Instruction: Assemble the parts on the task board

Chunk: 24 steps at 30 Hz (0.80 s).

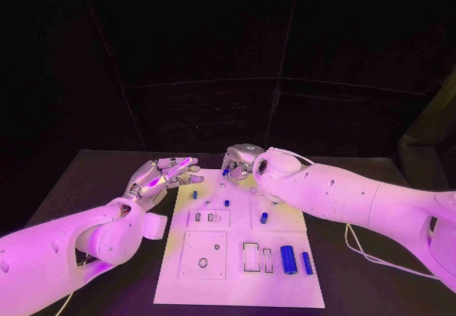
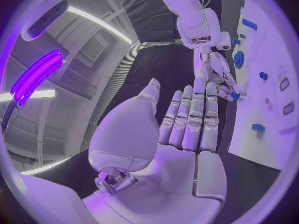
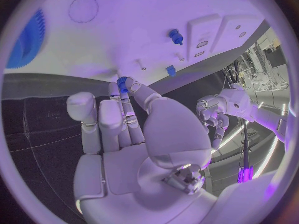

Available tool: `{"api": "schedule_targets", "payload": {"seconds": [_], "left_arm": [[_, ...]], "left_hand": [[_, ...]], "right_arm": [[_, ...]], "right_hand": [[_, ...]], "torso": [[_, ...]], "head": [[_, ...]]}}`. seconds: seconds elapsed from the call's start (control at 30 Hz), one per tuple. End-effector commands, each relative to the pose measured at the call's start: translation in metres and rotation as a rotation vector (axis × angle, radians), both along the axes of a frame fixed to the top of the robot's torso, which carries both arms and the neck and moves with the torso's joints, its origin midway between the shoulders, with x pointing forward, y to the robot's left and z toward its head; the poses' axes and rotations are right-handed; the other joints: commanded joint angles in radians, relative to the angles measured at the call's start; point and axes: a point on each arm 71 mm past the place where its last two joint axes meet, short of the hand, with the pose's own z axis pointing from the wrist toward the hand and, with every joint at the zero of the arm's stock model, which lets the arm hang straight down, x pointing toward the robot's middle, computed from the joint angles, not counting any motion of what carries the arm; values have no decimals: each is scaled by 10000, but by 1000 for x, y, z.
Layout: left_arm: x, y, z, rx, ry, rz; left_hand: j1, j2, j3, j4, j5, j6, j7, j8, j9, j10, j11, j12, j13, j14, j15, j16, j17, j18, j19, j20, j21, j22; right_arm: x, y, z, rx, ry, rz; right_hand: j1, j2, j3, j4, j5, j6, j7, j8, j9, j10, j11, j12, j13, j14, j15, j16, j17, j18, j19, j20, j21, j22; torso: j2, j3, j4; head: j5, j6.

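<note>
White task board (image 1: pixel 238 276) lies mid-table (image 1: pixel 370 283), rectangular recesses near end, blue parts scattered. Large blue cylinder (image 1: pixel 288 259) and slimmer one (image 1: pixel 307 263) near right. Right robot hand (image 1: pixel 241 162) at board's far edge, fingertips pinching small blue toothed part (image 3: pixel 122 81). Left robot hand (image 1: pixel 161 178) hovers off far-left edge, fingers straight, apart, holding nothing.

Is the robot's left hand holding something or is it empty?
Empty. The left hand is open beside the task board, its fingers stretched out straight with nothing between them.
</note>
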Motion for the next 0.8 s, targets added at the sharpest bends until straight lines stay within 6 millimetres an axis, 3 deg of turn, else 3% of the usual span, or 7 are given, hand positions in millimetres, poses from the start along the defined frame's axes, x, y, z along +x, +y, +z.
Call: {"api": "schedule_targets", "payload": {"seconds": [0.03,0.7,0.73,0.8], "left_arm": [[0,-2,1,-83,-30,-162],[0,-2,1,-97,5,-235],[0,-2,1,-96,7,-237],[0,-2,1,-96,11,-241]], "left_hand": [[12,116,1,-83,-43,-13,63,-50,-11,24,52,-56,-11,38,36,-67,10,157,72,26,-37,-9],[20,126,-2,-100,-43,-14,63,-57,-10,27,53,-63,-11,42,37,-79,17,157,79,26,-46,-17],[23,129,-4,-107,-45,-16,63,-60,-11,25,54,-68,-12,42,37,-85,19,157,82,27,-50,-21],[23,129,-4,-107,-45,-16,63,-60,-11,25,54,-68,-12,42,37,-85,19,157,82,27,-50,-21]], "right_arm": [[1,1,-1,-356,199,5],[5,4,-1,-726,-201,-397],[5,4,-1,-691,-221,-378],[5,5,0,-603,-250,-324]], "right_hand": [[-84,-62,35,40,-19,-47,35,-16,-11,-71,11,-64,-15,93,85,56,-7,-116,-10,9,46,13],[-144,-265,87,135,-54,-193,80,-34,-23,-211,54,-73,-18,60,120,78,-56,-108,-80,40,58,-15],[-171,-318,88,168,-72,-280,112,-45,-32,-287,77,-81,-21,47,143,71,-86,-106,-104,54,54,-32],[-282,-582,-65,268,-257,-1074,291,-72,-79,-944,238,-100,-46,-103,293,-201,-581,-49,-363,148,-153,-435]], "torso": [[-1,-1,5],[11,-13,2],[12,-12,2],[12,-13,2]], "head": [[17,-12],[12,-5],[18,0],[18,1]]}}
